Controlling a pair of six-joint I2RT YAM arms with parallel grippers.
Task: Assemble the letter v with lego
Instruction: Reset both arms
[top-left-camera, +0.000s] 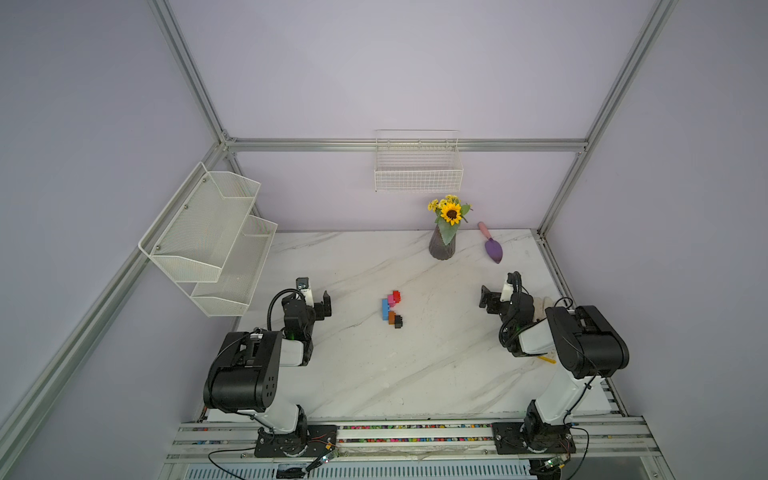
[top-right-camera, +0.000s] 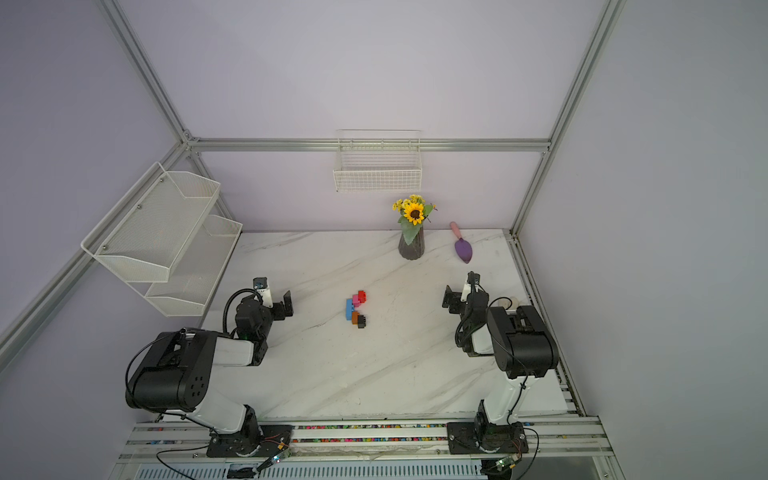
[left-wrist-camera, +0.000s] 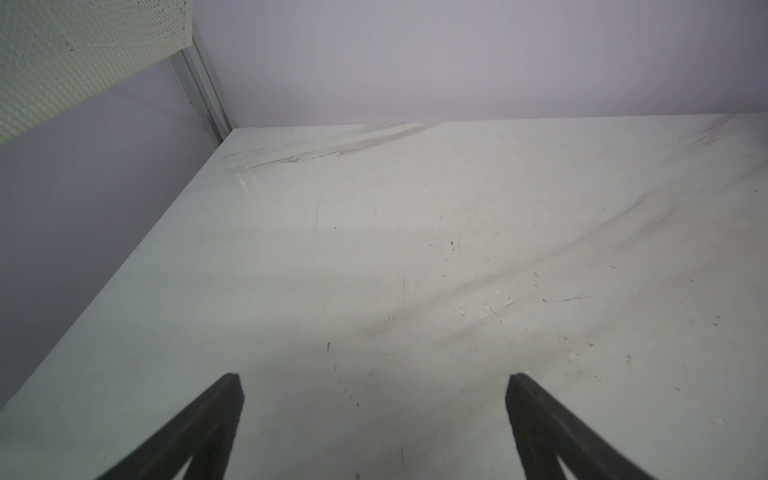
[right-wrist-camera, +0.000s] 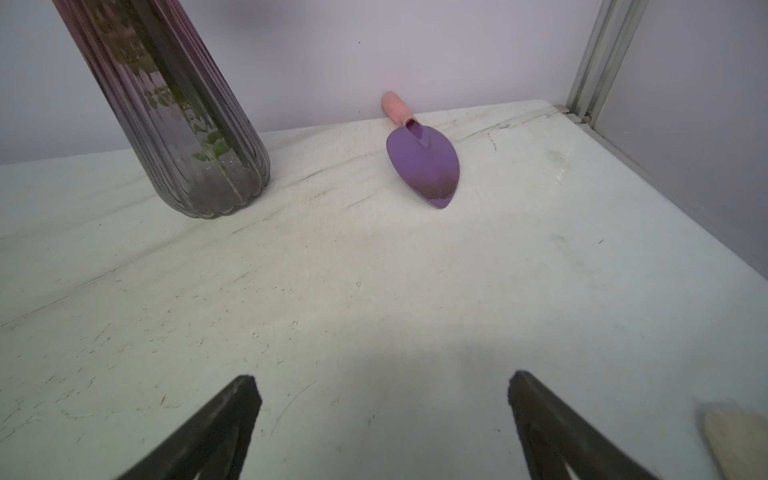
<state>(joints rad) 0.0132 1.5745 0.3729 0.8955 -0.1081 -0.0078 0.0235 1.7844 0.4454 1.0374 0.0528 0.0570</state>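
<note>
As the letter v lies mid-table, with the blue brick as its point and the red brick and black brick ending its arms toward my right side, I judge the chief danger is a low sweep knocking the joined pieces apart; the left gripper and right gripper both hang empty, jaws wide apart, each well away from it. Bare marble rings the bricks; the vase and trowel stand by the back wall near the right gripper, where the table edge is close.
</note>
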